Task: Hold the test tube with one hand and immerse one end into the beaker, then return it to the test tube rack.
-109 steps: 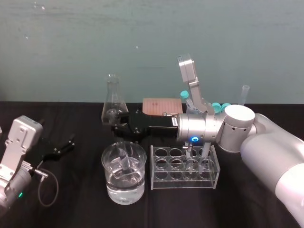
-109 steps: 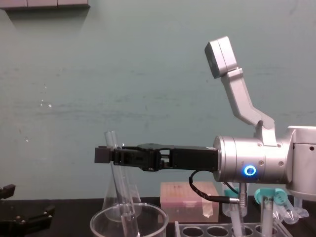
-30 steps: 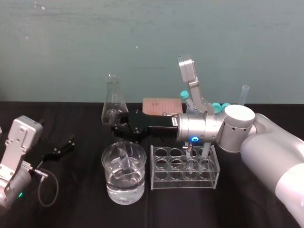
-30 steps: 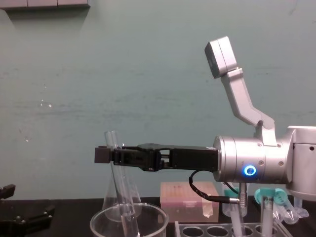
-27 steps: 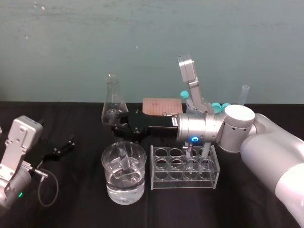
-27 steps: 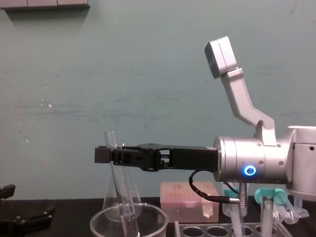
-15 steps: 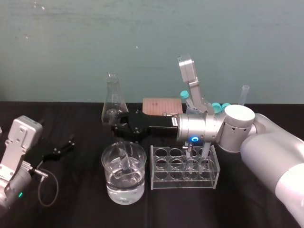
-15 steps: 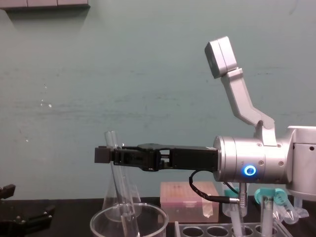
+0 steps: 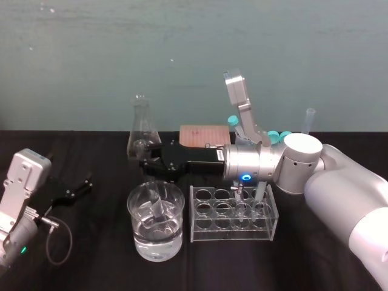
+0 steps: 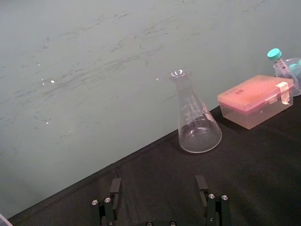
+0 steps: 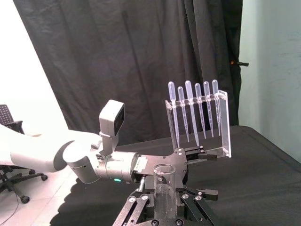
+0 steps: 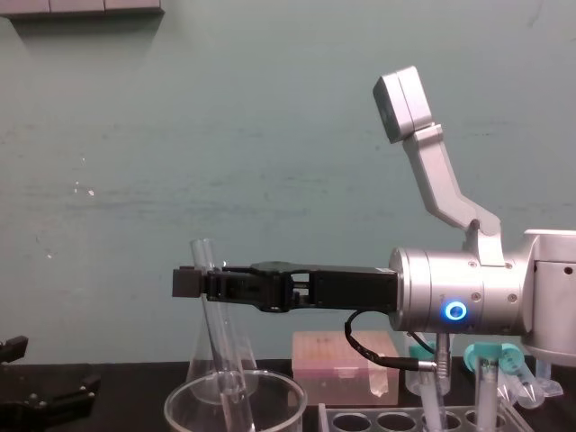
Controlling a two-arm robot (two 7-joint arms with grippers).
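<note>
A: Starting with the right gripper (image 9: 150, 163): closed on anything?

B: Clamped its fingers on the test tube (image 12: 221, 346), just under the flared rim.

A: Held it how?

B: Tilted, rim up, with the lower end down inside the beaker (image 9: 130, 209), at the clear liquid.

A: Found the beaker where?

B: On the table (image 9: 97, 267), just left of the rack (image 9: 233, 235) and in front of the flask (image 9: 140, 130) and a pink box (image 9: 200, 134). Reached it with the right arm stretched sideways, crossing behind the rack.

A: Saw anything in the rack?

B: Spotted a few tubes standing toward its right end.

A: And the left gripper (image 9: 82, 185)?

B: Lay low at the table's left side, well apart from the beaker, with fingers (image 10: 115, 188) spread open and gripping nothing. Pointed toward the flask, going by the left wrist view.
</note>
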